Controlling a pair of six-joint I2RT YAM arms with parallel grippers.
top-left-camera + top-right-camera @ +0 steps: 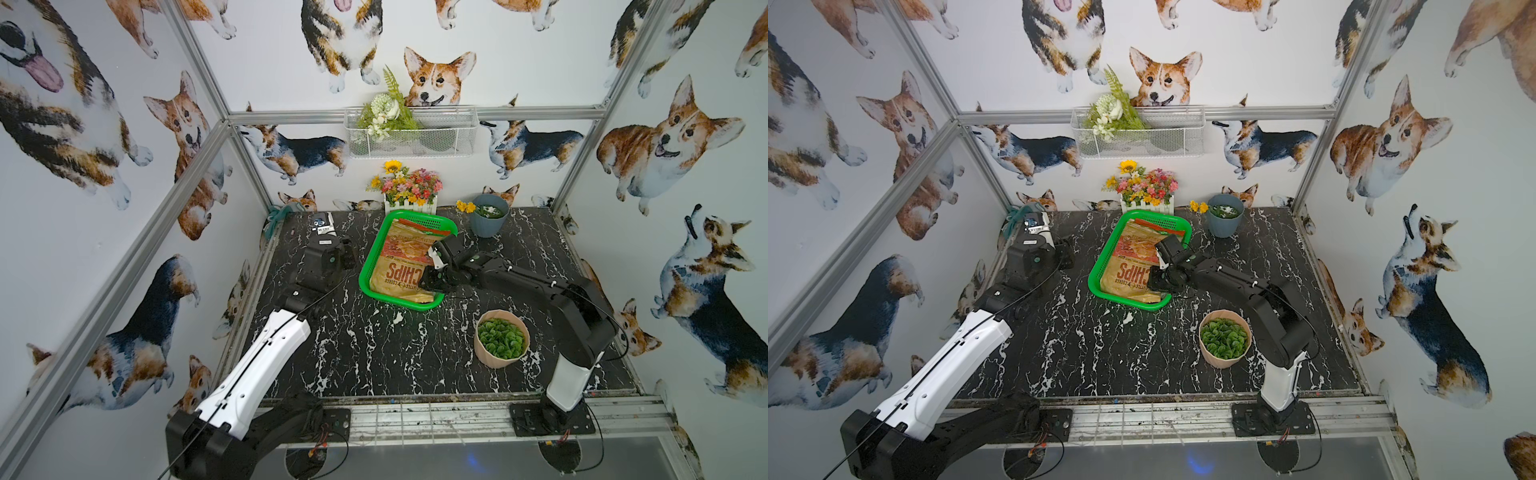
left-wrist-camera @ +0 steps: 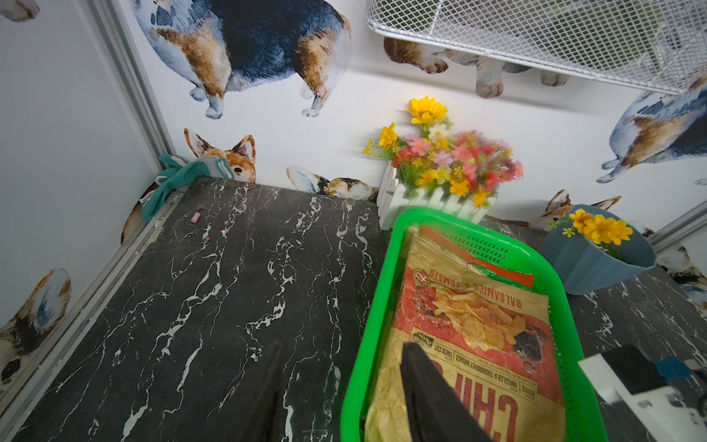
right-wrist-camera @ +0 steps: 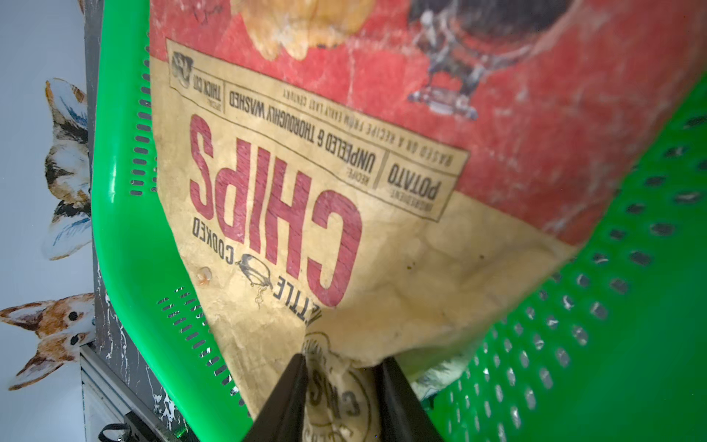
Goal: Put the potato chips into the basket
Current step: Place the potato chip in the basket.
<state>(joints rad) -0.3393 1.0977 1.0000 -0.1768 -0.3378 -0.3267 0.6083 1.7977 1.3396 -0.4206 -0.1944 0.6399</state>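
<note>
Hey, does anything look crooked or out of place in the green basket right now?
The tan-and-red chip bag isn't lying flat in the green basket: the right gripper pinches a crumpled fold at its near end, holding that side tilted up off the mesh. A pink scrap lies on the table near its far left corner.

Both top views looked down from high at the front toward the corgi-printed back wall, covering the whole black white-veined marble tabletop. The left wrist camera faced that wall past its black fingers, at middling range. The right wrist camera sat very close over the tan-and-red crinkly chips bag. All four shared the bright green perforated plastic basket.
</note>
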